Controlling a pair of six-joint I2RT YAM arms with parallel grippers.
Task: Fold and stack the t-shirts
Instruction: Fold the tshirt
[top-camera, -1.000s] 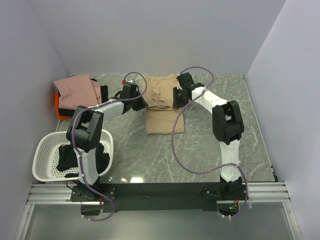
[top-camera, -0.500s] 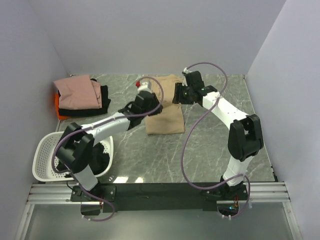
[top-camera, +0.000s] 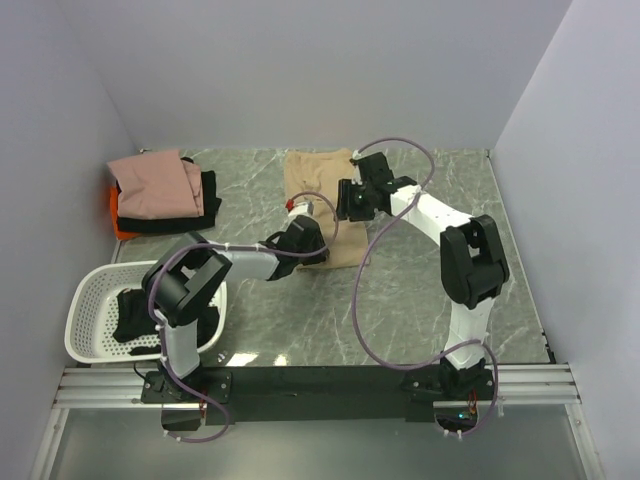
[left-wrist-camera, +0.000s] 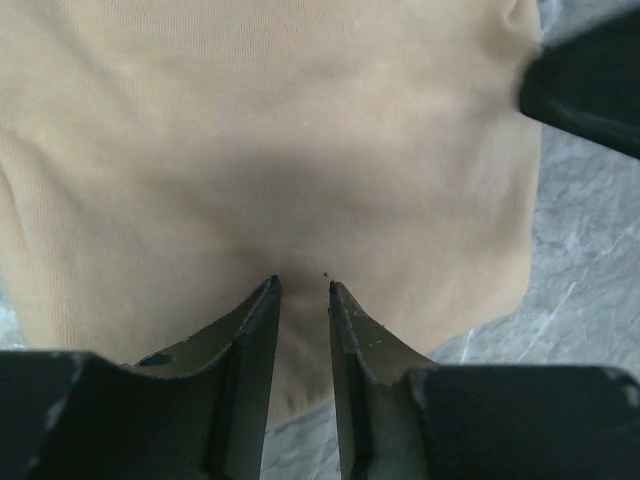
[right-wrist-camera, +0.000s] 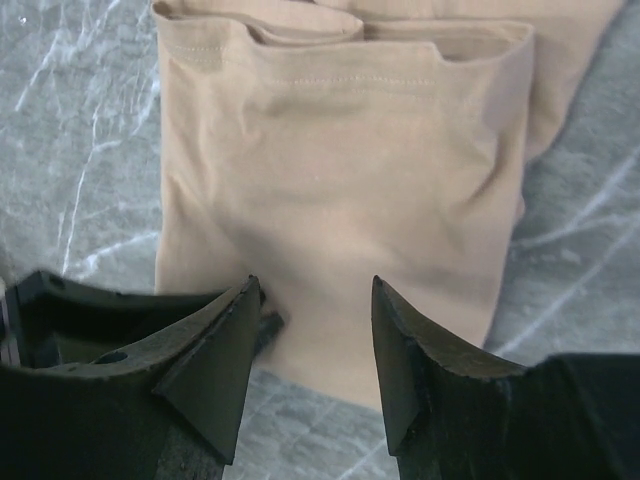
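Note:
The tan-beige t-shirt (top-camera: 310, 180) lies folded flat at the back middle of the table. It also fills the left wrist view (left-wrist-camera: 280, 120) and the right wrist view (right-wrist-camera: 340, 170). My left gripper (top-camera: 305, 238) (left-wrist-camera: 302, 285) is at its near edge, open by a narrow gap, tips down on the cloth with nothing pinched. My right gripper (top-camera: 350, 198) (right-wrist-camera: 315, 285) hangs half open over the shirt's right side, holding nothing. Pink (top-camera: 155, 180), black (top-camera: 205, 190) and orange (top-camera: 120, 215) t-shirts lie stacked at the back left.
A white perforated basket (top-camera: 100, 272) with a black garment (top-camera: 135, 312) in it stands at the near left. Walls close in the left, back and right. The right gripper shows dark at the upper right of the left wrist view (left-wrist-camera: 590, 80).
Both grippers have opened wider. The left gripper has come from the shirt's left side round to its near edge. The right gripper has swung slightly back toward the shirt's right side.

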